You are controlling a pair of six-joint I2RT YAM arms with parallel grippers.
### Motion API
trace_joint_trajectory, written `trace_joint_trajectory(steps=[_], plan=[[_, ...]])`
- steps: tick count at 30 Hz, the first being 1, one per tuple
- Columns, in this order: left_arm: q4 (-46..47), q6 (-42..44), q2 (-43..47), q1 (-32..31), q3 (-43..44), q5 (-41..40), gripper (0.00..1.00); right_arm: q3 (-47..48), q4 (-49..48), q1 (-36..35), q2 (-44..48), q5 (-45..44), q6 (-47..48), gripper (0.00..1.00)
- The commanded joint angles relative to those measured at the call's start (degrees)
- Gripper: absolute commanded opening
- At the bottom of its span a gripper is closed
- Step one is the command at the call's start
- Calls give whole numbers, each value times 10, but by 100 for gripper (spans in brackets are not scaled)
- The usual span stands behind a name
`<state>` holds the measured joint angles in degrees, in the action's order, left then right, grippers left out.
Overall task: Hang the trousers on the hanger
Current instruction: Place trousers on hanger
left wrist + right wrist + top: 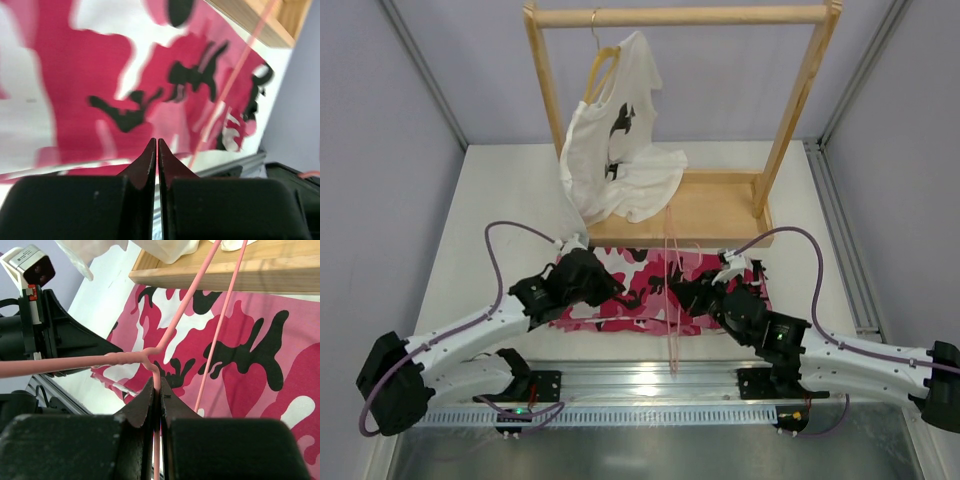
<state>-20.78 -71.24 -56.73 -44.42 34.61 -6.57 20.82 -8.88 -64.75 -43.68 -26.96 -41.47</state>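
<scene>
The camouflage trousers (pixel 650 285) lie folded flat on the table between the rack's base and my arms; they also fill the left wrist view (pixel 100 75) and the right wrist view (pixel 250 355). The thin pink wire hanger (pixel 671 300) stands across them, reaching from the rack's base to the near rail. My right gripper (pixel 687 292) is shut on the hanger's neck just below the twisted wire (pixel 125 359), fingertips (pixel 150 390) well above the cloth. My left gripper (pixel 612 288) is shut above the middle of the trousers; I see nothing between its jaws. The hanger's wire (pixel 235 75) passes to its right.
A wooden rack (pixel 680 15) stands at the back on a wooden base (pixel 720 205). A white T-shirt with a black print (pixel 615 150) hangs from it on a wooden hanger (pixel 600 65). A metal rail (pixel 650 385) runs along the near edge.
</scene>
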Motion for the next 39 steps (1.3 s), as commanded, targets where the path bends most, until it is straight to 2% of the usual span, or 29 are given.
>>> trace_joint_trajectory(steps=[1,3,6,10,17,23,30,36,39], plan=[[91,-2,-78,-64,27,-21,0,-17,-4,2,26,-30,-16,4],[157,-13,-144,-79,21,-13,1,-25,0,2,32,-31,-20,4],[206,-36,-229,-109,8,-16,0,-35,4,2,38,-32,-26,4],[245,-78,-264,-147,-26,-25,0,-33,31,2,54,-41,-25,4],[158,-101,-220,-172,-19,-68,0,-17,38,2,53,-44,-11,4],[48,-73,-160,-189,49,-119,1,-2,22,2,27,-37,-5,4],[90,-100,-188,-217,11,-98,0,-3,6,2,4,-25,-13,4],[93,-158,-212,-249,-40,-93,0,4,11,2,9,-13,-4,4],[61,-159,-203,-254,-19,-106,0,12,13,3,9,-11,1,4]])
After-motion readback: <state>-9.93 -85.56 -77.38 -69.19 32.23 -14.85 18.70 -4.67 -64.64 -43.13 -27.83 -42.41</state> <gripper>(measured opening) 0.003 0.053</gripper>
